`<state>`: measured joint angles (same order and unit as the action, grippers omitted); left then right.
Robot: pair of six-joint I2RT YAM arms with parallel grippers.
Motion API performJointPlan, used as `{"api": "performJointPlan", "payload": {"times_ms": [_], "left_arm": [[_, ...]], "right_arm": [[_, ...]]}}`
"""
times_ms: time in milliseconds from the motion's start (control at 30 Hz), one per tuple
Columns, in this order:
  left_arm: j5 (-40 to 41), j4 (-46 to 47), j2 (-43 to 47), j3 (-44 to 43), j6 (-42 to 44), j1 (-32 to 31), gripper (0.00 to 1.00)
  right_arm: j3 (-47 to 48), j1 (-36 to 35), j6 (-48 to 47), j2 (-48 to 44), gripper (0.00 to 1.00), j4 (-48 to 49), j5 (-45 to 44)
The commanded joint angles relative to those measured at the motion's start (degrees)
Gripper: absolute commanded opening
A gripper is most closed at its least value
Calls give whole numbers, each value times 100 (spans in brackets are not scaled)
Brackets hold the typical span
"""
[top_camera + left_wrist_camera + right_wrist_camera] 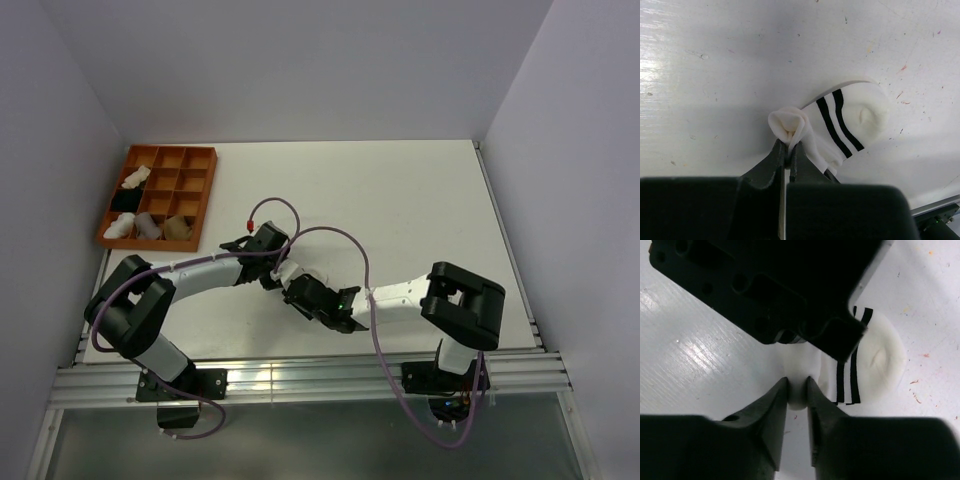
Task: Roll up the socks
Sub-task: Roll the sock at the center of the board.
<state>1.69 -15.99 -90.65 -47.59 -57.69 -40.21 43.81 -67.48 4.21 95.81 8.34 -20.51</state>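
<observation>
At the table's near middle, under both wrists: white striped sock [855, 117], one end rolled, its long axis running away and rightward from the left gripper [788, 150], which is pressed tight on that rolled end. The right gripper [797, 390], just as near, is closing on a fold of the same roll from the opposite side. At far left: orange tray [175, 148], its separate compartments holding white bundles [138, 178], black bundle [125, 200], grey roll [148, 226] and tan roll [180, 229].
</observation>
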Motion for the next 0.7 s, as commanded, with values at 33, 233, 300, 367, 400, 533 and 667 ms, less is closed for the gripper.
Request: {"api": "performJointPlan", "payload": {"times_ms": [33, 233, 300, 367, 400, 533, 667], "left_arm": [[15, -150, -102, -92, 74, -49, 2], [164, -176, 56, -4, -31, -40, 21], [226, -203, 126, 4, -32, -31, 28], [261, -238, 214, -13, -14, 4, 31], [261, -255, 241, -13, -5, 30, 35], [314, -299, 504, 4, -32, 249, 49], [280, -291, 855, 101, 3, 539, 61]], "right_arm": [[216, -98, -52, 166, 21, 133, -111], [84, -98, 36, 87, 0, 54, -93], [49, -90, 63, 35, 0, 45, -32], [31, -81, 89, 8, 0, 36, 90], [22, -72, 89, -10, 0, 36, 152], [-31, -2, 133, -89, 0, 54, 407], [-118, 156, 238, -220, 0, 98, 732]]}}
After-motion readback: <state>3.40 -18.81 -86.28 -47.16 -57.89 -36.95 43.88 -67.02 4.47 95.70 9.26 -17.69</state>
